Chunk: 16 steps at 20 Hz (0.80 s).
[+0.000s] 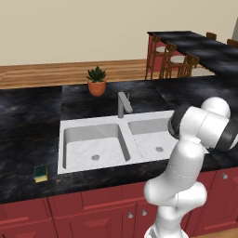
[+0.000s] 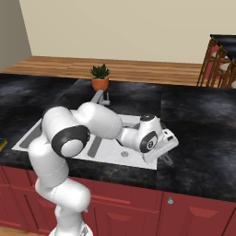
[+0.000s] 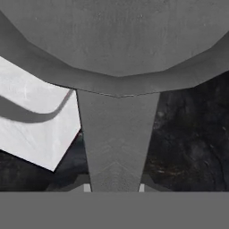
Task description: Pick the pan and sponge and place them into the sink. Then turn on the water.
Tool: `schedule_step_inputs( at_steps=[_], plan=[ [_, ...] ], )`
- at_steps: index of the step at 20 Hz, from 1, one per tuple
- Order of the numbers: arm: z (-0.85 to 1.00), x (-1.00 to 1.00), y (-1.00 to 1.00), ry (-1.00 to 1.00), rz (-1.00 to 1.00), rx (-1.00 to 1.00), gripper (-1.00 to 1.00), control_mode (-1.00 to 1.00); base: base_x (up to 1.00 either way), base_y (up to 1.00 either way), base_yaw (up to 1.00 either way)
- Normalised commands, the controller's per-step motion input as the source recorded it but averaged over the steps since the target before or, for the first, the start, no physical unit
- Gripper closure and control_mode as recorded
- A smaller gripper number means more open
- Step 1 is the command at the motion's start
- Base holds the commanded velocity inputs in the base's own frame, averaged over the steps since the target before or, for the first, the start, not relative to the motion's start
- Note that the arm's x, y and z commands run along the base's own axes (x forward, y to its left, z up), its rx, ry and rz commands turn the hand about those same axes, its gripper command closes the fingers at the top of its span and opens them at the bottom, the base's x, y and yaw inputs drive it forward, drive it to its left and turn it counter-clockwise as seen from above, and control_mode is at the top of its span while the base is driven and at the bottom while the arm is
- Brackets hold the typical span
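The jaws stand narrow, pinched on the flat grey handle of the pan [image 3: 116,40]. From the hand view, the handle runs straight up from between the finger tips to the pan's round body. The pan sits at the right end of the sink [image 1: 83,123], with a white marbled corner of the sink on one side of the handle and the dark worktop [image 3: 188,134] on the other. I can't tell whether the pan is resting on something or hanging clear.

The pan looks stiff and fairly heavy for such a thin grip. Held by the handle, its weight hangs out ahead of the jaws, so it may droop or twist if swung fast. The handle is the sensible place to hold it, as near the body as the jaws can reach.

The sponge [image 1: 41,173] lies on the worktop just left of the left basin, near the front edge and well apart from the arm. It should be light and soft and will squash a little, so across its short sides is the best grip. The faucet [image 1: 123,104] stands upright behind the divider between the basins, with no water running.
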Motion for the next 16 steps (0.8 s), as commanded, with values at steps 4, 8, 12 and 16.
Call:
schedule_step_inputs(
  at_steps=[4,8,12,16],
  plan=[
    [0.06,0.17,0.47,0.09,0.0,-0.09,1.0,-1.0,0.0,0.0,0.0],
    [0.0,0.23,0.42,0.1,0.0,-0.04,1.0,-1.0,0.0,0.0,0.0],
    [-0.13,0.24,0.37,0.02,0.0,0.0,1.0,-1.0,0.0,0.0,0.0],
    [-0.13,0.25,0.27,0.0,0.01,0.0,1.0,-1.0,0.0,0.0,0.0]
  ],
)
